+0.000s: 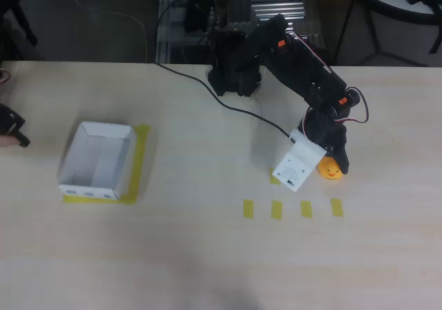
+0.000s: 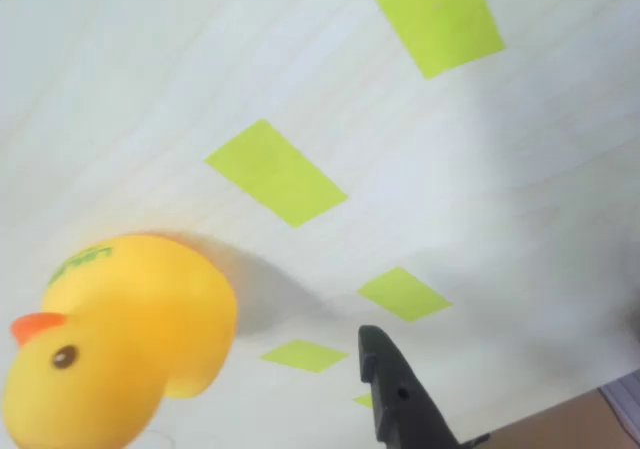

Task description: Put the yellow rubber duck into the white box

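Duck (image 1: pixel 331 170) beside pincer (image 1: pixel 336 159) overhead; orange beak, eye in wrist view.

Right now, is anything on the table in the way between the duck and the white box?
Nothing visible is. In the overhead view the yellow rubber duck sits at the right by the gripper, and the white box is far left. Between them lies bare table; the yellow tape strips lie flat, nearer the camera.
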